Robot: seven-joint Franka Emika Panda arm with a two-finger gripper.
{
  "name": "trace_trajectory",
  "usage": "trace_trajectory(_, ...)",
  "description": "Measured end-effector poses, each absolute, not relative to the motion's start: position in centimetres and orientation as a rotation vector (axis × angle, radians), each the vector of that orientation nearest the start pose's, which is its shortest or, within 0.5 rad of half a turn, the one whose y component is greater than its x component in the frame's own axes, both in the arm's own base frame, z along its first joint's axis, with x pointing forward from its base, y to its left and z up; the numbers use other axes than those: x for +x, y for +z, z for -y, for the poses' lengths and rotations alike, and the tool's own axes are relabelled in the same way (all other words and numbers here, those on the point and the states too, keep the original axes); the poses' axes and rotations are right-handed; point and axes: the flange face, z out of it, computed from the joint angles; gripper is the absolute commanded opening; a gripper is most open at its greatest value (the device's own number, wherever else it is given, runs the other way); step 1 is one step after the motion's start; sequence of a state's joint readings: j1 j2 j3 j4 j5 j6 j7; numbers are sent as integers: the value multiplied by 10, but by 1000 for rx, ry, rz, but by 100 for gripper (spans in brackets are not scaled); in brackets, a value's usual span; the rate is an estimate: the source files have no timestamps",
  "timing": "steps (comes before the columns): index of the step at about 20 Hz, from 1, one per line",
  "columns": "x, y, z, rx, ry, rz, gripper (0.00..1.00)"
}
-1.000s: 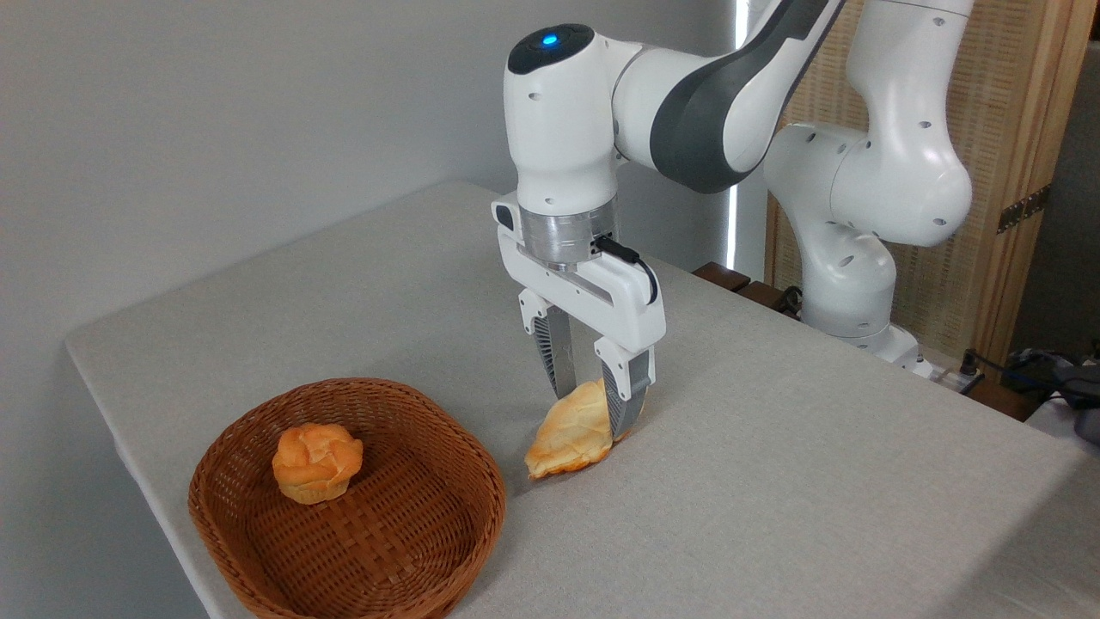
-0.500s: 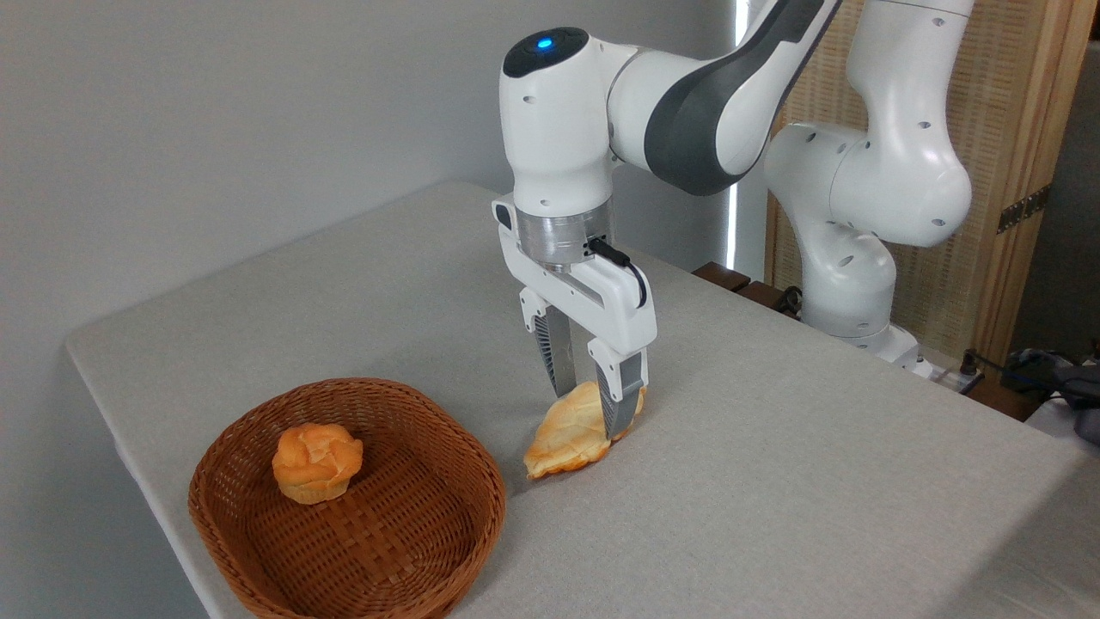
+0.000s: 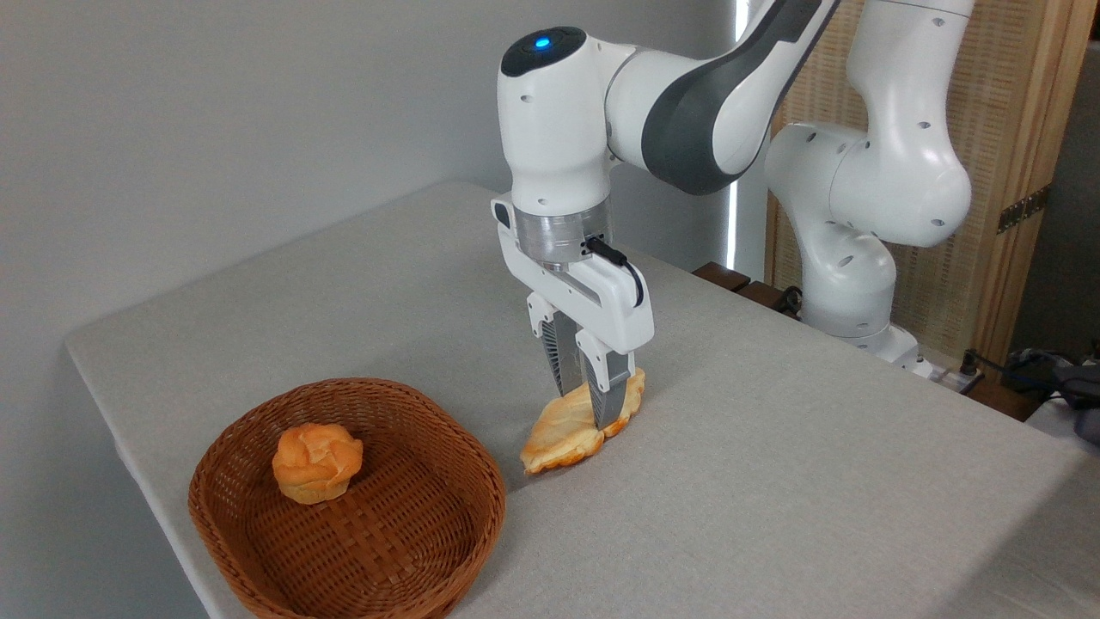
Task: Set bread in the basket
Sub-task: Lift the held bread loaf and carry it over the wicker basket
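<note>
The gripper (image 3: 586,404) points straight down, its fingers across the bread (image 3: 577,421) near its far, right-hand end — whether it is a firm hold I cannot tell, since the contact itself is partly hidden behind the near finger. The bread lies on the table (image 3: 773,447). Its long axis runs from upper right to lower left, and the browned tip at the lower left points almost at the basket (image 3: 481,464), stopping just short of the rim. So the way to go is along the bread's own length — up first, to clear the braided rim, then left and toward the camera. A bun (image 3: 316,462) sits in the basket's left half; the right half is free.
</note>
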State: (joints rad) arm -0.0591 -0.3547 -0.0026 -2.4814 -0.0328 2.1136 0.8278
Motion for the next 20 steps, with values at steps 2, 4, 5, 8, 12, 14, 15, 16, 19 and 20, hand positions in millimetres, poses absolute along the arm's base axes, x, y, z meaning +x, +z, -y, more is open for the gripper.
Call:
trace_trajectory(2,423,417,28,-2875,3,-1340,45)
trace_trajectory(4,423,417,28,-2876,7,-1340,44)
trace_trajectory(5,422,417,28,-2878,16,-1341,43)
trace_trajectory(8,420,418,28,-2883,40,-1345,42)
trace_trajectory(12,422,429,29,-2885,57,-1350,42)
trace_trajectory(14,426,443,29,-2884,45,-1351,42)
trace_trajectory(15,429,453,30,-2890,27,-1349,42)
trace_trajectory(16,433,465,32,-2902,7,-1346,42)
trace_trajectory(19,445,490,35,-2937,-11,-1337,42)
trace_trajectory(20,454,502,37,-2951,-16,-1324,43)
